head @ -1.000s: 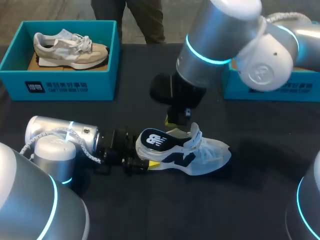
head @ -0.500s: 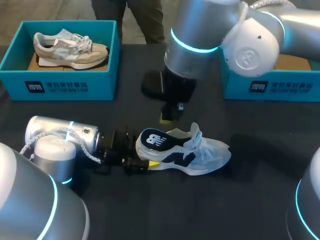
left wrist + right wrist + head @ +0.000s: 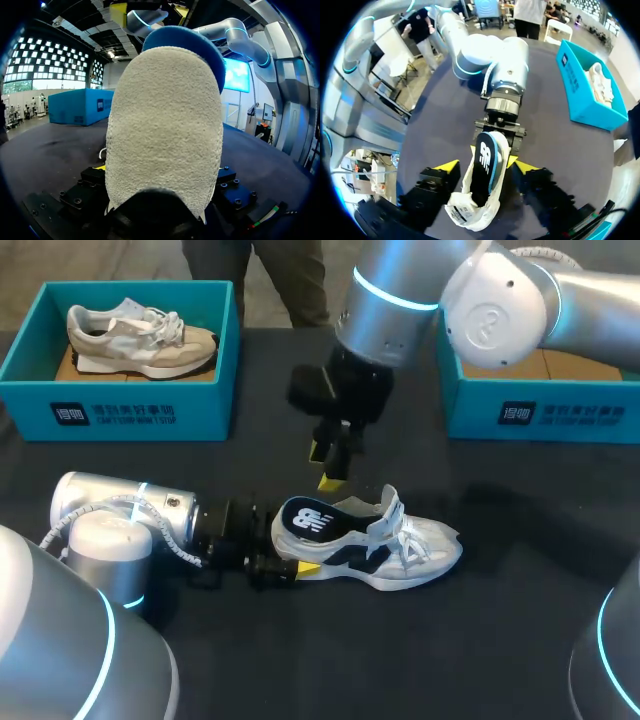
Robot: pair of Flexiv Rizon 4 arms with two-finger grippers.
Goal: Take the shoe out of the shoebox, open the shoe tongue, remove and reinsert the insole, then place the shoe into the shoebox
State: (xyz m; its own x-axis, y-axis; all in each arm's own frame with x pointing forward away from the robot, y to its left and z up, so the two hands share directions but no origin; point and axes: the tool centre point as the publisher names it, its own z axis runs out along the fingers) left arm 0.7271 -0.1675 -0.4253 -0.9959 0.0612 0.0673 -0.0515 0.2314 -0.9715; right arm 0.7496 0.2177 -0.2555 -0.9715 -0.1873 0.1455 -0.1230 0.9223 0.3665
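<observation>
Two pincers logged. My left pincer [image 3: 295, 565] comes in from the lower left of the head view, lying low over the table [image 3: 480, 640], and is clamped on the heel of the shoe [image 3: 400, 545]. My left wrist view is filled by that heel's pale fabric right ahead of the pincer, so its fingertips are hidden there. In the right wrist view the black jaws sit on both sides of the heel. The shoe, white with navy side panels, stands sole-down at centre frame with its toe pointing right, well apart from both boxes. The insole [image 3: 310, 522], dark with a white logo and a blue edge, is tilted up out of the heel opening, partly inside the shoe. My right pincer [image 3: 325, 467] hangs from the upper right, just above and behind the heel end, fingers apart and gripping nothing. In its own wrist view the two yellow tips stand either side of the shoe below them, clear of it. First shoebox [image 3: 120, 410], teal, sits upper left with a beige shoe [image 3: 140, 338] lying in it. Second shoebox [image 3: 540, 415], also teal, sits at the right edge, partly behind my right arm.
</observation>
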